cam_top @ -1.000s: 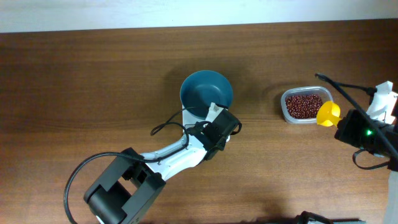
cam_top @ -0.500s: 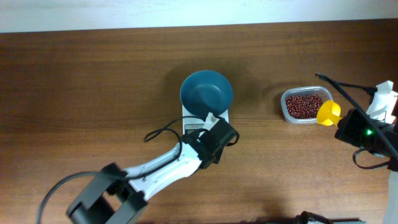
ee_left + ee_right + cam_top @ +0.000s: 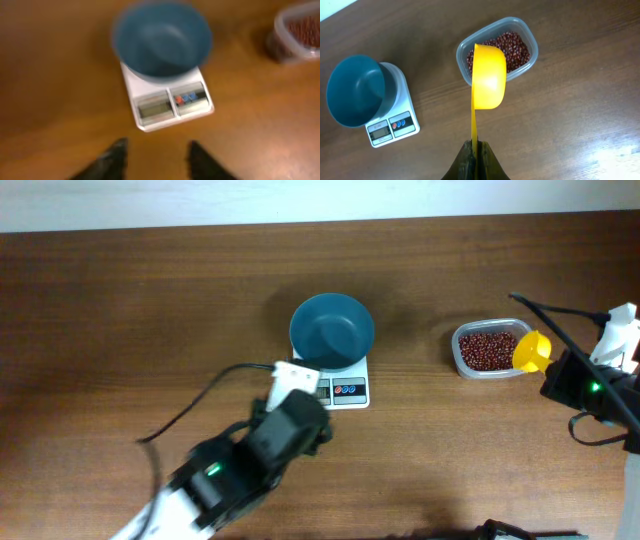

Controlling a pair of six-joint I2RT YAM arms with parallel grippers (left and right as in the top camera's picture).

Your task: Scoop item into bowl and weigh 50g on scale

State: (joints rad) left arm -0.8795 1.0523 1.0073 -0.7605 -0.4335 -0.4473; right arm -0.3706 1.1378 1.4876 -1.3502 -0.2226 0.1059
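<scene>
The teal-blue bowl (image 3: 332,330) sits on the white scale (image 3: 346,391), and no beans show inside it. The scale's display and three buttons face the front (image 3: 172,104). The item, red-brown beans (image 3: 506,48), fills a clear tub (image 3: 488,350) at the right. My right gripper (image 3: 479,150) is shut on the handle of a yellow scoop (image 3: 489,75), whose cup hangs over the tub's near edge. My left gripper (image 3: 157,156) is open with nothing between its fingers. It hovers over bare table just in front of the scale, and that view is blurred.
The left arm (image 3: 250,455) stretches from the front left toward the scale. A black cable (image 3: 195,405) loops beside it. The right arm (image 3: 590,390) sits at the right edge. The table is brown wood, with a white strip along its far side.
My left arm has drawn back from the scale toward the front left, and its jaws have opened. The right gripper and scoop have hardly moved.
</scene>
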